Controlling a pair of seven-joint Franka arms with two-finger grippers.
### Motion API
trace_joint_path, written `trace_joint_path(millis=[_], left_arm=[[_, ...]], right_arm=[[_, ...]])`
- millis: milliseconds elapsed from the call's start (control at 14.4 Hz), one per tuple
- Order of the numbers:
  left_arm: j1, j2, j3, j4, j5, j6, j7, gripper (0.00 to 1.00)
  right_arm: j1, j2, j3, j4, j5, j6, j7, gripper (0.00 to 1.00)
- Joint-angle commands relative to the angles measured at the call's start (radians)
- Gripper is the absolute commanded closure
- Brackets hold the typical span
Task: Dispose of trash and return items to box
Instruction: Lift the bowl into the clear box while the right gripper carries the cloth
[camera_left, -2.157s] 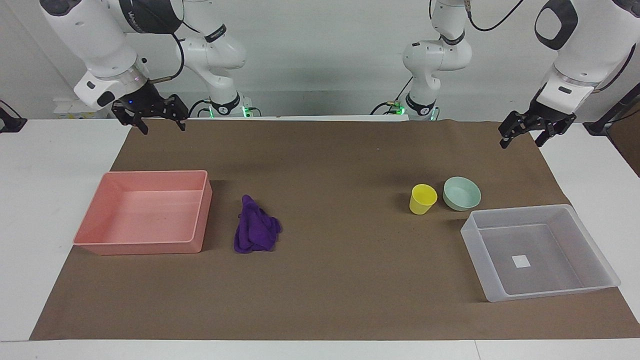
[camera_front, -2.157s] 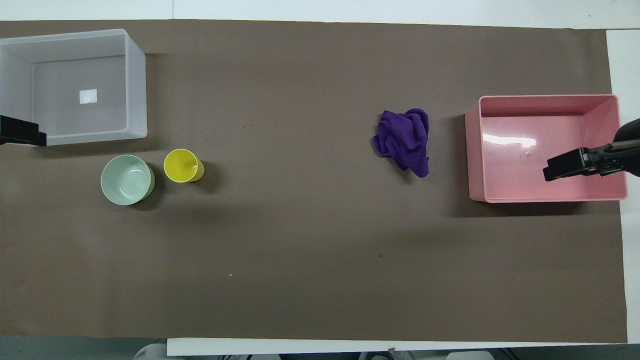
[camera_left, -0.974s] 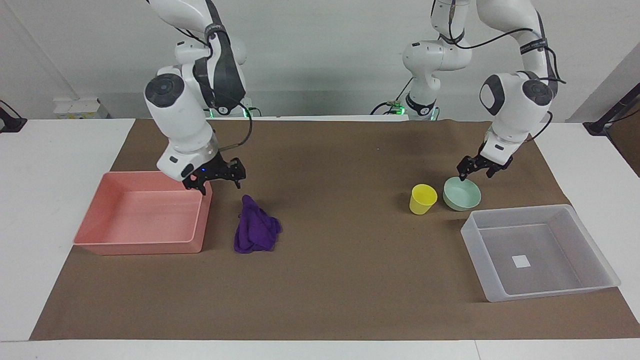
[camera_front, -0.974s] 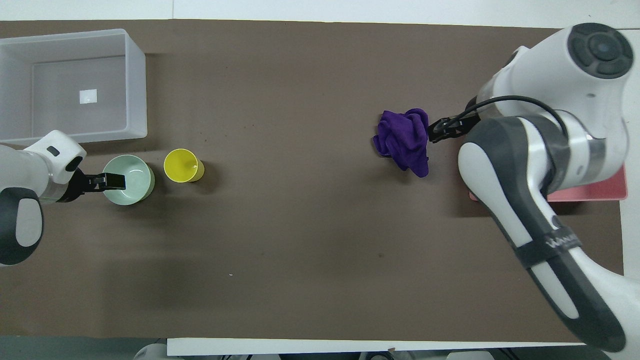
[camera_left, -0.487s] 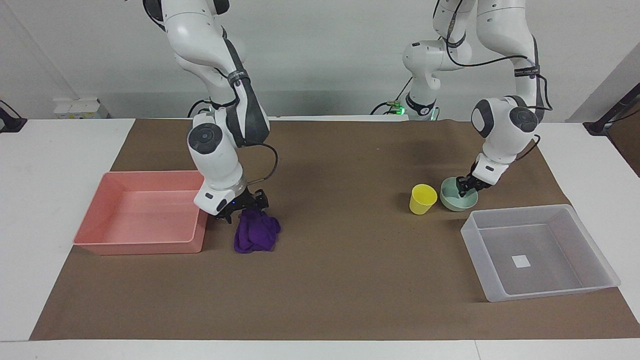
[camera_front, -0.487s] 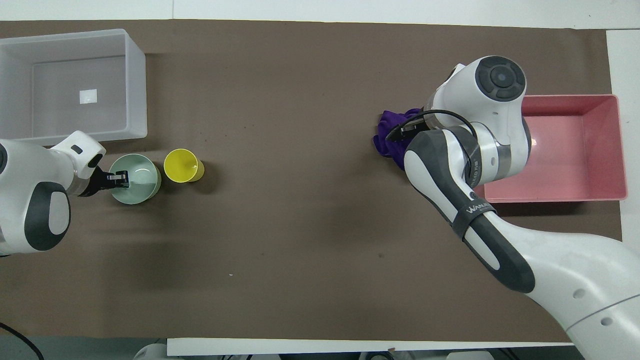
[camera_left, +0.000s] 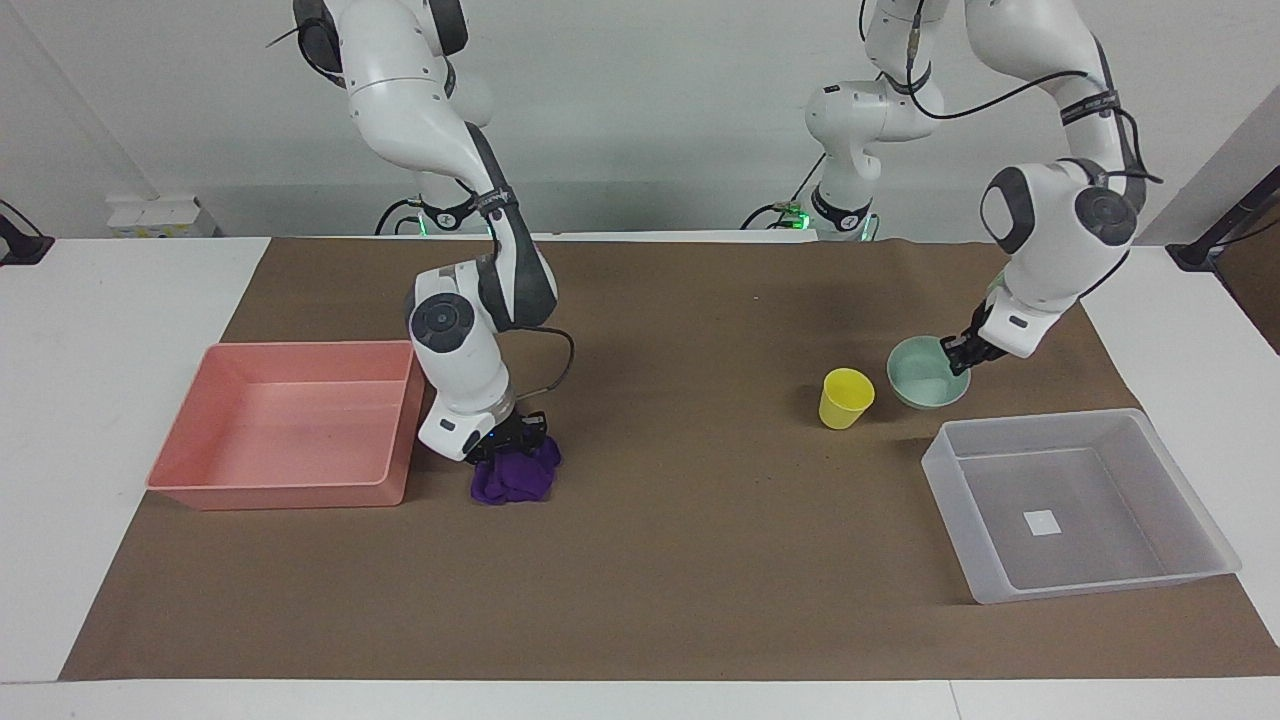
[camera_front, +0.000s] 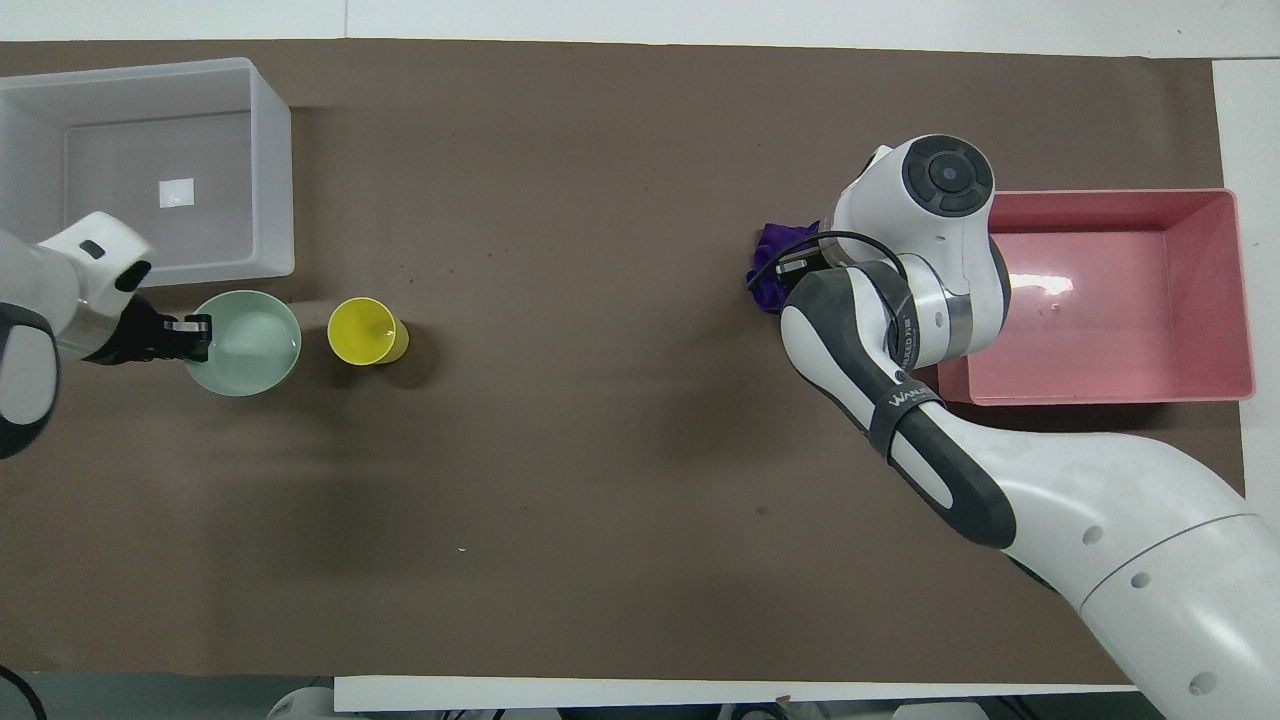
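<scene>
Right gripper (camera_left: 510, 437) first, low at the table: presses straight into the top of the trash (camera_left: 515, 478), the purple wad bunched beneath it; cannot tell whether clamped on the cloth or merely resting. Left gripper (camera_left: 962, 355) over at its own end: pinches together on the rim of the mint-green bowl (camera_left: 920, 375), on the side turned away from the cup.

Now down by size. Spreads across the whole work area, brown paper mat (camera_left: 680, 520). Sits toward the right arm's end, pink tray (camera_left: 280, 487), with the trash just beside its wall, on the paper, not inside. Lies toward the left arm's end, translucent box (camera_left: 955, 500), only a white sticker on its floor. Shows the bowl nearer to the robots than the box, outside it; hard to tell whether touching the paper. Stands upright just beside the bowl, toward the middle of the table, yellow cup (camera_left: 845, 398), apart from both grippers.
</scene>
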Motion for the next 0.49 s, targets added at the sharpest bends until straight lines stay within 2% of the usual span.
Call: trace_joint_path(millis=[0, 70, 209, 278, 417], left_arm=[[0.014, 0.002, 0.001, 0.196, 0.005, -0.190, 0.005, 1.00], [0.014, 0.010, 0.003, 0.213, 0.002, -0.182, 0.003, 1.00], [0.021, 0.039, 0.014, 0.210, -0.024, -0.033, -0.003, 1.00], [0.049, 0.080, 0.014, 0.231, -0.058, 0.023, -0.008, 1.00], [0.084, 0.219, 0.014, 0.384, -0.092, 0.068, -0.011, 1.00]], right_arm=[[0.000, -0.030, 0.003, 0.006, 0.007, -0.028, 0.038, 1.00], [-0.006, -0.048, 0.003, 0.006, 0.007, -0.051, 0.040, 1.00], [-0.013, -0.091, 0.001, 0.006, 0.007, -0.108, 0.041, 1.00], [-0.014, -0.117, 0.000, 0.006, 0.006, -0.138, 0.041, 1.00], [-0.022, -0.180, -0.002, 0.015, 0.006, -0.209, 0.040, 1.00]])
